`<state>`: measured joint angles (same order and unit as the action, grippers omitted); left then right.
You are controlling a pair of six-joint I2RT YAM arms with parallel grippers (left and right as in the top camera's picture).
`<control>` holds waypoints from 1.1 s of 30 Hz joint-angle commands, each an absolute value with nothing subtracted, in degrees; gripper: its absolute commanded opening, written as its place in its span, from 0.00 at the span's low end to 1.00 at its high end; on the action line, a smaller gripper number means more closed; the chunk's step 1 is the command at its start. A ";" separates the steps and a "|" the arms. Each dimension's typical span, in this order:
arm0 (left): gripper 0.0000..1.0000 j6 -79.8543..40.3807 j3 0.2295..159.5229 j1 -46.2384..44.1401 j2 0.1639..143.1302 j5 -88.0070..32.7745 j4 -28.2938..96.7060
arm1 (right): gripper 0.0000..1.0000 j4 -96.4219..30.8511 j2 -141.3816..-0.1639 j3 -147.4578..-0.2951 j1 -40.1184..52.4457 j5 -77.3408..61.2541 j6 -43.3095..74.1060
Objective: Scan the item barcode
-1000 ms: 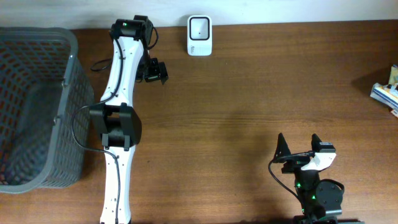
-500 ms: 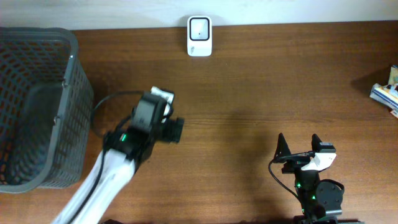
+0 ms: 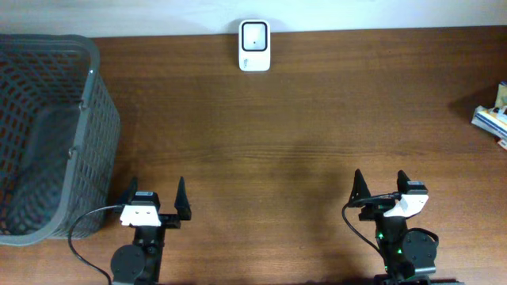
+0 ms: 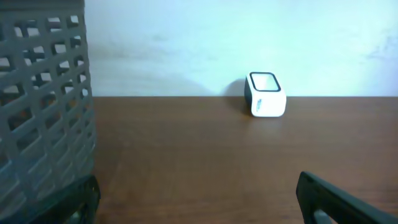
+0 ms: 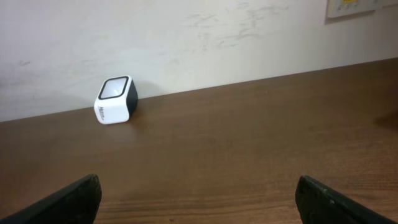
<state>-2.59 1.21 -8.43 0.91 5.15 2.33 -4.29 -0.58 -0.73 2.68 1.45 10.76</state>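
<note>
A small white scanner (image 3: 254, 45) with a dark window stands at the table's far edge, also visible as the scanner (image 4: 266, 94) and the scanner (image 5: 115, 99) in the wrist views. A colourful item (image 3: 493, 115) pokes in at the right edge; no barcode shows on it. My left gripper (image 3: 157, 196) rests folded at the near left, open and empty, and the left wrist view shows the same gripper (image 4: 199, 200) with wide-apart jaws. My right gripper (image 3: 379, 184) sits at the near right, open with nothing in it, as the right wrist view of that gripper (image 5: 198, 200) confirms.
A tall grey mesh basket (image 3: 101, 134) fills the left side, close beside the left gripper; its wall (image 4: 43, 124) shows in the left wrist view. A pale wall runs behind the table's far edge.
The left arm, stretched out toward the scanner a second ago, has swung back and folded down at the near left edge. The right arm has stayed still.
</note>
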 commanded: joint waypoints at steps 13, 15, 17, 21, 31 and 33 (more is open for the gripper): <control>0.99 -4.84 0.54 -5.56 0.27 5.19 4.54 | 0.98 -4.56 -0.21 -0.32 3.03 1.98 11.38; 0.99 0.93 0.54 -5.56 0.27 5.19 4.56 | 0.98 -4.56 -0.21 -0.32 3.03 1.98 11.38; 0.99 0.91 0.54 -5.56 0.27 5.17 4.56 | 0.98 -4.56 -0.21 -0.32 3.03 1.98 11.38; 0.99 0.91 0.56 -5.56 0.27 4.91 4.54 | 0.98 -4.56 -0.21 -0.32 3.03 1.98 11.38; 0.99 0.91 0.58 -5.56 0.30 4.75 4.51 | 0.98 -4.56 -0.21 -0.32 3.03 1.98 11.38; 0.99 0.91 0.58 -5.56 0.30 4.75 4.51 | 0.98 -4.56 -0.21 -0.32 3.03 1.98 11.38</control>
